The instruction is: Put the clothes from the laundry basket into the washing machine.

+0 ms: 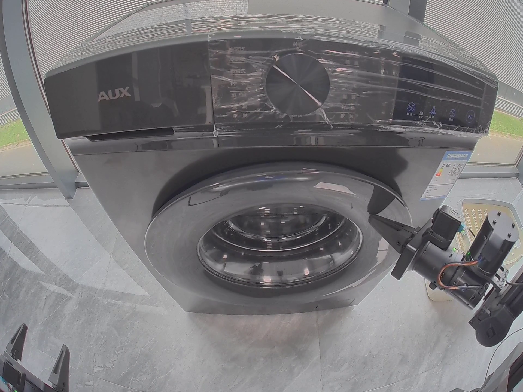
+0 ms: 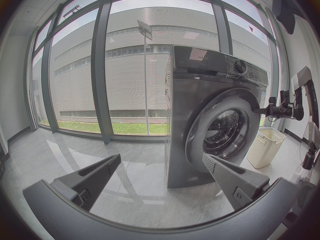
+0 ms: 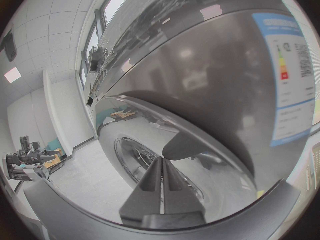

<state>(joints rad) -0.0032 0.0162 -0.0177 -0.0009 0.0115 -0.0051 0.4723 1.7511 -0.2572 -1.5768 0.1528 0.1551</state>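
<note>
Our right pincer (image 1: 377,220) is shut tight, touching the closed washer door (image 1: 174,235) at middle right; left pincer (image 1: 41,345) wide open, empty.

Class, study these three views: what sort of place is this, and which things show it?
Probably a showroom or test room, not a home laundry: the washing machine stands on a pale tiled floor before floor-to-ceiling windows, its control panel wrapped in plastic film, a laundry basket beside it.
</note>
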